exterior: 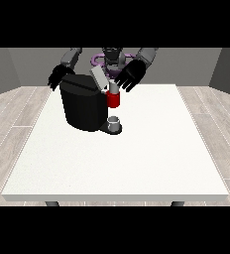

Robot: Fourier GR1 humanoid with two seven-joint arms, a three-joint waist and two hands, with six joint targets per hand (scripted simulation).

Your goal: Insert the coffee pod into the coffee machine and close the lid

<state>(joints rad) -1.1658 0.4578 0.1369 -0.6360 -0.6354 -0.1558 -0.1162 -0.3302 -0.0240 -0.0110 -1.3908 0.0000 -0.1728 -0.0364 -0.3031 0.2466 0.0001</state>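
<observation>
Nearest the camera lay the bare front stretch of the large white table (137,163), with nothing standing on it. Farther back, left of the middle, stood the bulky black coffee machine (82,106), and at its foot on the side towards the view's right sat a small grey cup (114,122) on a dark drip tray.

Above the cup was the machine's red brewing head (114,100), and on top of it a small pale piece that was probably the coffee pod (114,88), sitting at or in the slot; whether it was fully seated could not be told. Just behind it the grey flat lid (98,77) stood tilted up and open.

Farther still, the hand at the view's right (131,75) hovered just beside the lid and above the pod, its fingers spread wide and straight, holding nothing. The hand at the view's left (59,77) hung behind the machine's far upper corner, near it; its fingers seemed relaxed and it gripped nothing, though contact with the machine could not be made out.

By this showing the pod seemed delivered to the machine, or nearly so. The lid was not yet shut, so closing it remained, and the hand at the view's right looked placed to press it down.
</observation>
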